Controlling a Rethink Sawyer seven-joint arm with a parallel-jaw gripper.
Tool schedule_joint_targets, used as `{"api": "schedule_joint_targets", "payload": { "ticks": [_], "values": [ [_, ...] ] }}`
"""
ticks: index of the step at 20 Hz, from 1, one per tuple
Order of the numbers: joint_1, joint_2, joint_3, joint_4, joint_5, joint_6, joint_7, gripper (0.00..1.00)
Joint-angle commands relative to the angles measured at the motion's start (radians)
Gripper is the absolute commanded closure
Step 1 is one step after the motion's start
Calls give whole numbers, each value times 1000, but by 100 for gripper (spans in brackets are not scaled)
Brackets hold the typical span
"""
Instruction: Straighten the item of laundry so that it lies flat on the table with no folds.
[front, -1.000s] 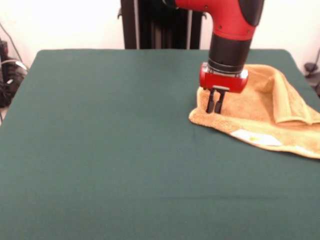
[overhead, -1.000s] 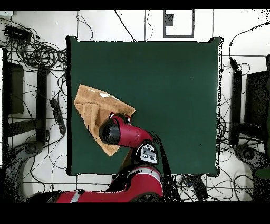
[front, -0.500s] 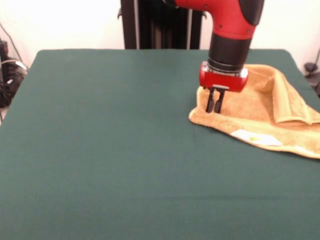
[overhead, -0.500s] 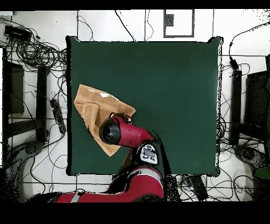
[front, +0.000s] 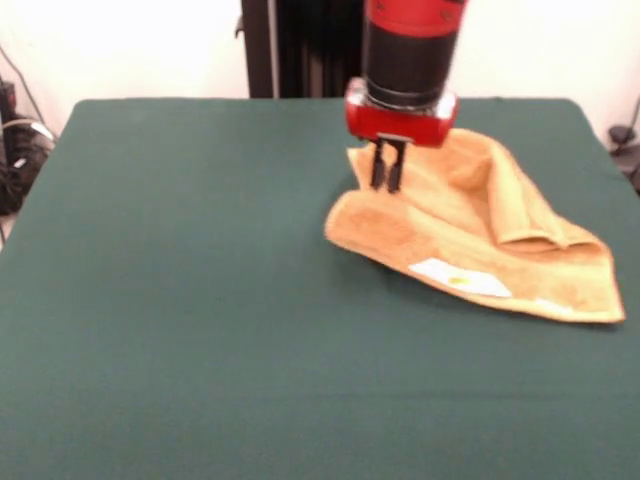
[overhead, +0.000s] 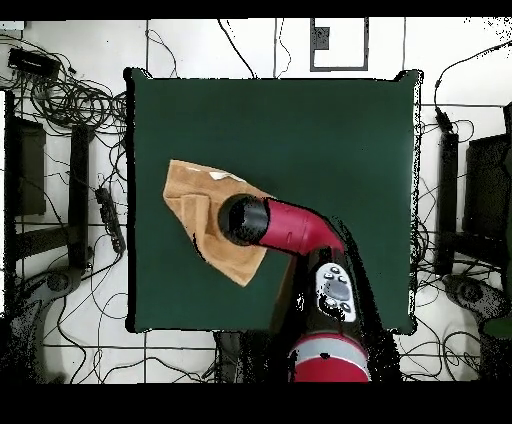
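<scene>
The orange-tan towel (front: 480, 235) lies rumpled on the right part of the green table (front: 180, 300), with a fold ridge along its top and its white label (front: 460, 278) showing near the front edge. My gripper (front: 386, 180) points straight down, shut on the towel's left part, which it holds raised in a hump. In the overhead view the towel (overhead: 192, 200) lies at the table's (overhead: 330, 140) left side; the red arm (overhead: 285, 225) covers its right part and hides the gripper.
The black pedestal (front: 300, 45) stands behind the table's far edge. Cables (front: 15, 150) lie off the left edge. In the overhead view, cables (overhead: 70, 100) and dark equipment ring the table on the floor.
The gripper has moved left and up in the front view, dragging the towel with it. The towel's left edge now stands up in a hump.
</scene>
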Motion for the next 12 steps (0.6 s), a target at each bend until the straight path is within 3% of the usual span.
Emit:
{"api": "schedule_joint_targets", "payload": {
  "ticks": [1,12],
  "values": [
    [-67,-41,117,-226,-75,225,-130,100],
    [-134,21,218,-401,-159,338,-188,100]
  ]
}}
